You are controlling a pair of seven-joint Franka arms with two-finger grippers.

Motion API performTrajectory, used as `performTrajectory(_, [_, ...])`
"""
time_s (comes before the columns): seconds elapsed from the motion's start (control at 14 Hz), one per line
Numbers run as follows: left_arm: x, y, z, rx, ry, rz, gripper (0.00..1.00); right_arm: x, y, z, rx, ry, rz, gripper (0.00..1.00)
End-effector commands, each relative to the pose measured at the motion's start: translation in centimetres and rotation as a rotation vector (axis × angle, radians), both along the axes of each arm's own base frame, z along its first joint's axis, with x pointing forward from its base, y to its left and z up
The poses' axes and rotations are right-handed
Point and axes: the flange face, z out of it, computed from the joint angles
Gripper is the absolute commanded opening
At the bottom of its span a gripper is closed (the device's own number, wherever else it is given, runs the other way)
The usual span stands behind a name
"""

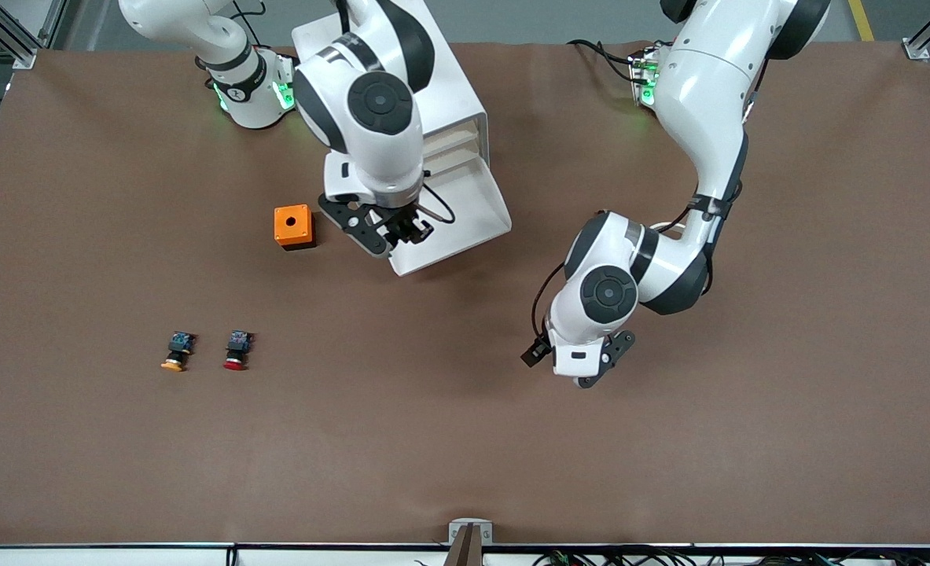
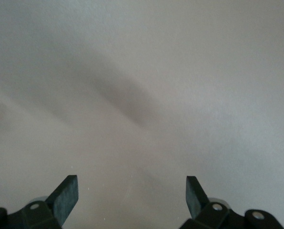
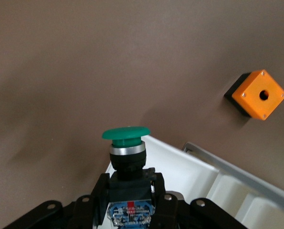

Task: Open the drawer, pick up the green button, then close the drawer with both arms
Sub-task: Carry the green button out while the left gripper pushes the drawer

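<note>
On the brown surface a white cabinet has its drawer pulled out. The right hand, over the drawer's corner at the orange box's three o'clock, grips the button. The left hand waits spread wide over bare surface at the drawer's four o'clock.

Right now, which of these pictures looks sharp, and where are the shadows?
Front view: even light, crisp, soft shadows under both arms on the brown table. Left wrist view: a washed-out pale surface with one diagonal shadow band; the open left gripper is sharp. Right wrist view: the green button is sharp, held in the right gripper.
</note>
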Motion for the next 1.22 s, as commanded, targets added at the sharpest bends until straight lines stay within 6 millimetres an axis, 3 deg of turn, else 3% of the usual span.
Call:
performTrajectory(0.0, [-2.0,-2.8,-0.1,0.019,-0.015,-0.039,0.99,2.3,-4.7,1.7,0.021,0.011,0.065,0.0])
performTrajectory(0.29, [-5.6,-7.7,-1.4,0.028,-0.001,-0.122,0.99,5.9,-9.7,0.4,0.047,0.003,0.198,0.0])
performTrajectory(0.64, [-10.1,-12.7,-4.0,0.04,0.027,-0.208,0.99,7.6,-14.4,-4.9,0.071,-0.04,0.284,0.0])
performTrajectory(0.93, [-12.5,-15.0,-3.8,0.039,0.028,-0.251,0.99,7.6,-18.8,-9.8,0.078,-0.062,0.34,0.0])
performTrajectory(1.15, [-14.2,-16.7,-3.6,0.034,0.027,-0.281,0.99,7.1,-20.3,-12.6,0.081,-0.097,0.377,0.0])
